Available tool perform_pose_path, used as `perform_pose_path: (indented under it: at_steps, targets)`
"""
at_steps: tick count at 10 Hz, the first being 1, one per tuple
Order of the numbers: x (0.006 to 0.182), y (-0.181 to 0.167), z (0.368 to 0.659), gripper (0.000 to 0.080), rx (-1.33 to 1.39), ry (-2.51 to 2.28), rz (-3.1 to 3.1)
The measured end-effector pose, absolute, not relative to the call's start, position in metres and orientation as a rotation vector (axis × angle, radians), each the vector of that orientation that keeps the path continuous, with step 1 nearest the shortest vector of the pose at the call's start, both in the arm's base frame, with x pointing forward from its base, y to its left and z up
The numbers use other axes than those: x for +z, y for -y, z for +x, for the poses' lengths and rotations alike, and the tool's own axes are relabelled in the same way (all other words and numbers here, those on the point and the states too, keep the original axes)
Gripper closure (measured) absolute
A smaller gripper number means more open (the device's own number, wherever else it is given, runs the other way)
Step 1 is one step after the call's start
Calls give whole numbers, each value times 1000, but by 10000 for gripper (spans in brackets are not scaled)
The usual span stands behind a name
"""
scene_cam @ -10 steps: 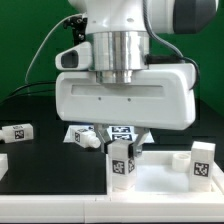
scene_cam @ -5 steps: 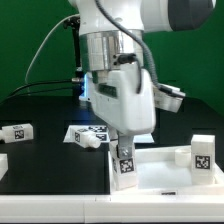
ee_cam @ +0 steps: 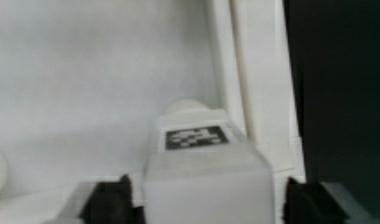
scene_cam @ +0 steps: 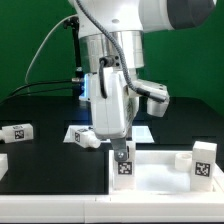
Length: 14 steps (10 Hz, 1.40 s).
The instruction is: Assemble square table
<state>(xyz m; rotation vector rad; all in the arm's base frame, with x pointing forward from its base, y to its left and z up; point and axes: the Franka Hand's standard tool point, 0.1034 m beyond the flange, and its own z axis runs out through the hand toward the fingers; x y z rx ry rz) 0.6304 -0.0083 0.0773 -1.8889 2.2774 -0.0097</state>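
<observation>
- Letting go of one peg leg [scene_cam: 123,165] at its upper end, the claw [scene_cam: 122,150] points straight down, its jaws widening off the leg's two sides.
- This leg stands upright between the claw's fingers, tag facing the exterior camera.
- Its lower end sits at the corner of the tabletop [scene_cam: 165,180] toward the exterior view's left, just inside the raised edge (whether it is seated cannot be told).
- In the wrist view, the dark fingers [ee_cam: 109,203] flank the leg, which stands close beside the tabletop's edge wall.
- A second leg [scene_cam: 203,160] stands upright at the tabletop corner toward the exterior view's right, well apart from the claw.
- A third leg [scene_cam: 86,138] lies on the marker board [scene_cam: 142,131] behind the claw.
- A fourth leg [scene_cam: 17,132] lies on the dark surface [scene_cam: 50,160], farther toward the exterior view's left.
</observation>
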Motion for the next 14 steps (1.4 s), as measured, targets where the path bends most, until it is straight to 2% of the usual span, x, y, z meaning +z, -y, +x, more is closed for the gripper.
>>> perform_pose_path:
  at_steps: [1,2,4,8,11,14]
  targets:
    - [77,6,630,230,-24,-2190,-2002]
    - [76,0,630,166,-38,-2045,-2158]
    - [73,-2,626,154,-46,-1626,-2491]
    - [70,-1,624,151,-83,-1337,-2671]
    - [78,2,633,151,-137,-498,-3031]
    - [77,2,634,151,-134,-494,-3034]
